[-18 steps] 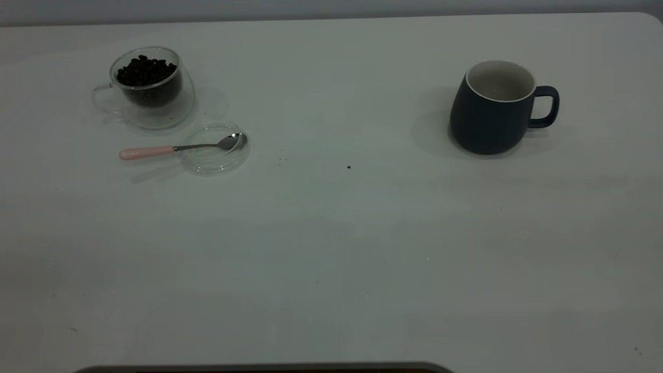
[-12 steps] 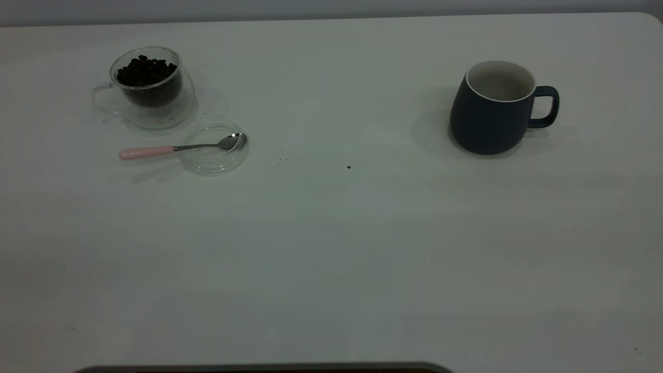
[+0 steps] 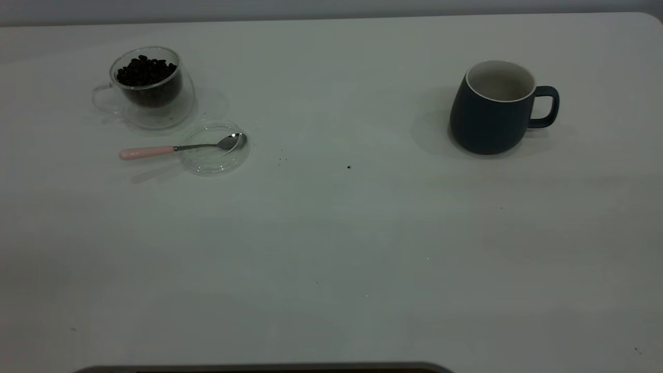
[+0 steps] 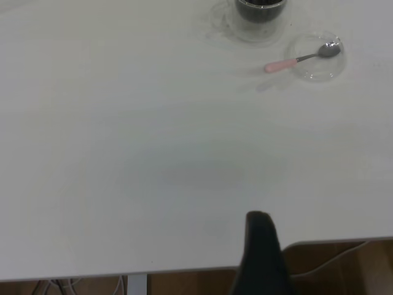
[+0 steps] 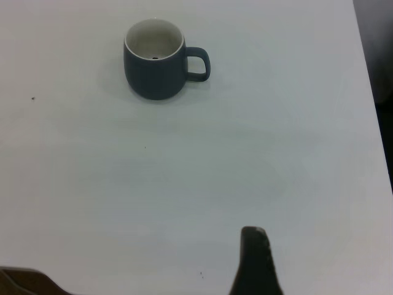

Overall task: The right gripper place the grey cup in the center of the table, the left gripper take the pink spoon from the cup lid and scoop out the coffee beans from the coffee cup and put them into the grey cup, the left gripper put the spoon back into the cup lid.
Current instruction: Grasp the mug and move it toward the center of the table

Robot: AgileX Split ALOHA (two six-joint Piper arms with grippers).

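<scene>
On the white desk (image 3: pixel 331 248) we see the grey cup (image 3: pixel 492 108) standing upright toward the right side, its handle pointing right and its pale inside showing. Far across on the left stands the coffee cup (image 3: pixel 147 88), a clear glass one, heaped with dark coffee beans (image 3: pixel 145 71). Just in front of it lies the cup lid (image 3: pixel 215 155), flat on the desk, and the pink spoon (image 3: pixel 176 148) rests across it: the metal bowl sits inside the lid at its right part, the pink handle juts out over the lid's left rim. Lid and coffee cup are near each other, though we cannot say whether they touch. A few tiny dark specks (image 3: pixel 348 167) dot the desk between the lid and the grey cup.

Neither arm shows in the exterior view. In the left wrist view only a dark tip of the left claw (image 4: pixel 261 255) shows, well apart from spoon and lid; we cannot tell whether it is wide or narrow. The right claw (image 5: pixel 255 261) likewise shows just one dark tip, well apart from the grey cup, and we cannot tell its spread.
</scene>
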